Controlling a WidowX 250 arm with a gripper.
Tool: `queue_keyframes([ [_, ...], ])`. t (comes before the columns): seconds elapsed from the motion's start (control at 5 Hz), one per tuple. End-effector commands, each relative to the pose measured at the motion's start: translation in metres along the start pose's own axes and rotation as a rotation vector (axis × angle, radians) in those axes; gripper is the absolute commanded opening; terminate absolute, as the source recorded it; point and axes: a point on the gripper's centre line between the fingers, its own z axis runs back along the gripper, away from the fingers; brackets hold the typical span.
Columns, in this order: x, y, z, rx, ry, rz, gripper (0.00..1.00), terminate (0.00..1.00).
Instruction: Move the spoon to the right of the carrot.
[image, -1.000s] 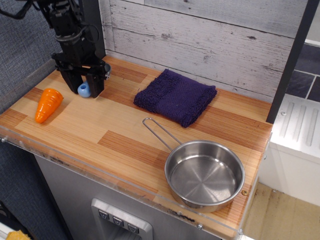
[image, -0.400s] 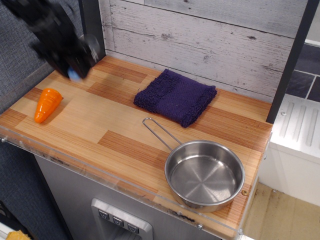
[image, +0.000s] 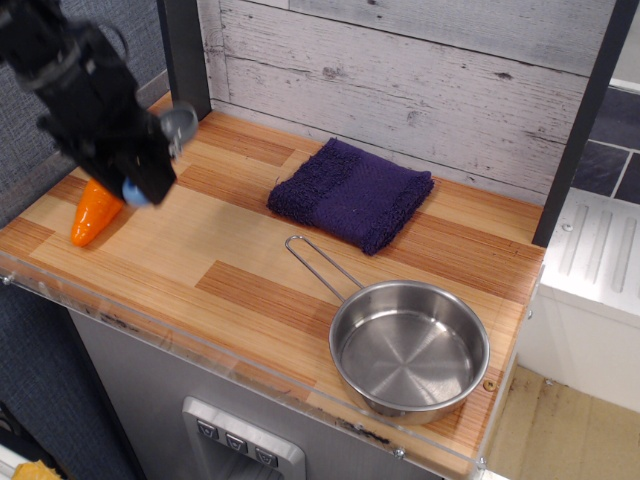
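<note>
Above the carrot (image: 92, 214), fingers (image: 150, 180) gripping the spoon (image: 160, 150), lifted off the counter (image: 260, 270)

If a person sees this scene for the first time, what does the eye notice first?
First, the big black robot hand at the left rear, carrying the spoon above the counter and partly hiding the orange carrot. Next, the steel pan at the front right and the purple cloth near the back wall.

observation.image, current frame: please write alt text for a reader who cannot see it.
A black end effector holds a small spoon above the left end of a wooden counter, partly covering an orange toy carrot. A purple cloth lies farther right, and a steel pan sits near the front.
</note>
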Motion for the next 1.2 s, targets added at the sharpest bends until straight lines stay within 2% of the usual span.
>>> queue_keyframes([
  [0.0,-0.011,0.009,-0.018,0.106,0.123,-0.114,0.0,0.0],
  [0.2,-0.012,0.003,-0.023,0.122,0.136,-0.132,0.0,0.0],
  [0.4,-0.013,-0.001,-0.021,0.131,0.166,-0.15,1.0,0.0],
  [0.6,-0.01,-0.002,-0.009,0.115,0.164,-0.162,1.0,0.0],
  [0.8,-0.006,-0.002,0.024,0.095,0.155,-0.194,1.0,0.0],
  [1.0,-0.017,0.008,0.082,0.091,0.032,-0.144,1.0,0.0],
])
